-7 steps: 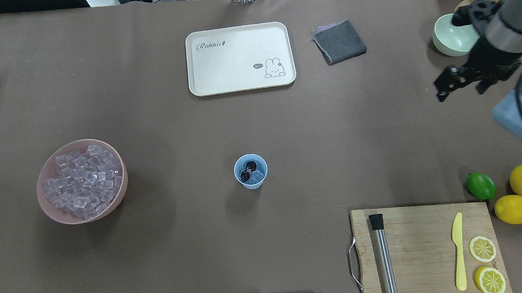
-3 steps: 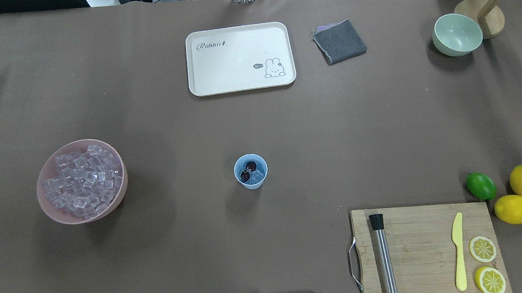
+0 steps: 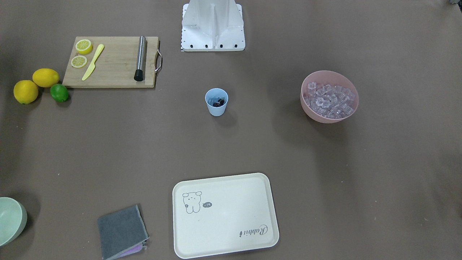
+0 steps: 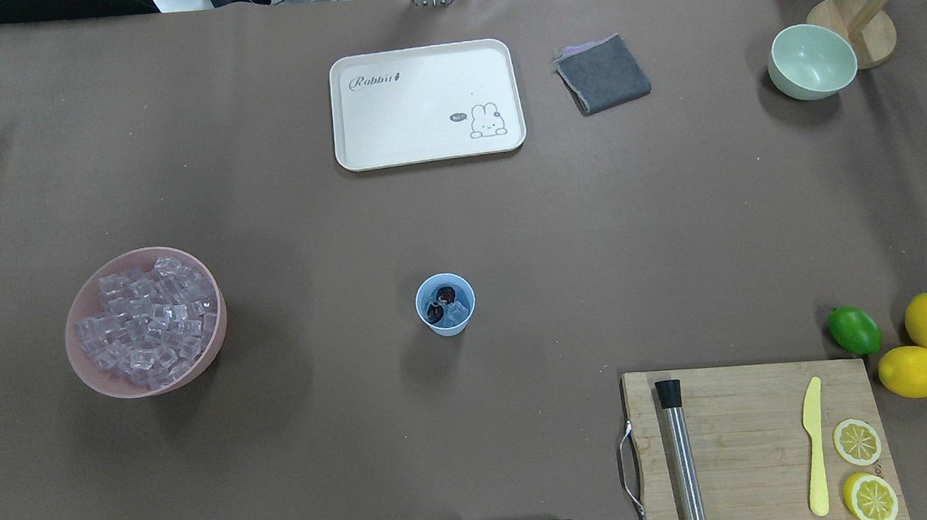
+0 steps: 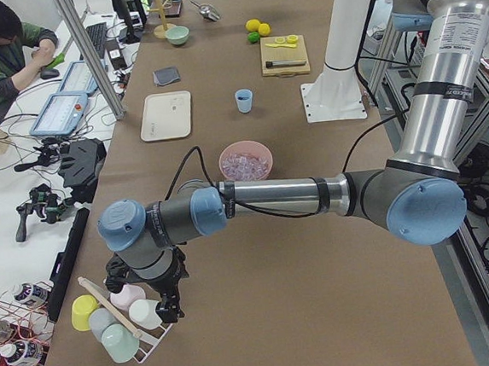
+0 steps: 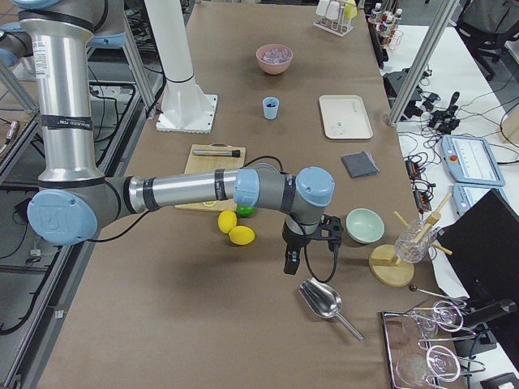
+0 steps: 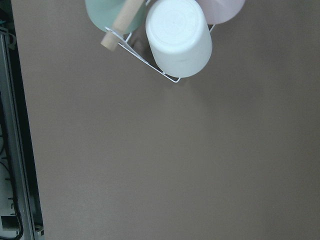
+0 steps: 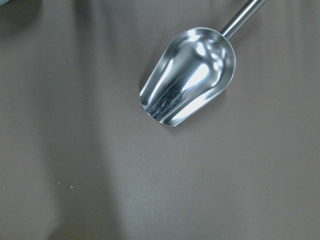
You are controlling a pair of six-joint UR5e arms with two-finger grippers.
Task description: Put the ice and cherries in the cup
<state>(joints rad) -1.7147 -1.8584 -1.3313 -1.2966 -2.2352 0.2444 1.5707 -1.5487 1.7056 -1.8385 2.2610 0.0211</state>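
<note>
Risk lies mostly with the arms, not the load. The cup (image 4: 445, 304) stands upright and alone near the table's middle. It looks light and narrow-based, so a careless sweep across the centre could tip it and spill everything. The left gripper (image 5: 156, 302) hangs just beside a wire rack (image 5: 148, 350) of upturned cups at the table's far left end, where a sideways swing might snag the wire. The right gripper (image 6: 300, 251) hovers near a metal scoop (image 8: 187, 75) lying on the table at the right end, and a drop there could knock it. Neither pincer shows outside the side views, but both are spread wide open.

Inside the cup lie the cherries (image 4: 439, 304), dark and glossy, with a little ice (image 4: 458, 316) against its 4 o'clock wall, so the task looks complete. Seen from overhead, the pink bowl (image 4: 84, 296) sits at 9 o'clock from the cup, well apart, heaped with clear cubes (image 4: 146, 323). A pale green bowl (image 4: 777, 49) at about 2 o'clock appears empty. The tray (image 4: 343, 113) at 12 o'clock carries nothing.
</note>
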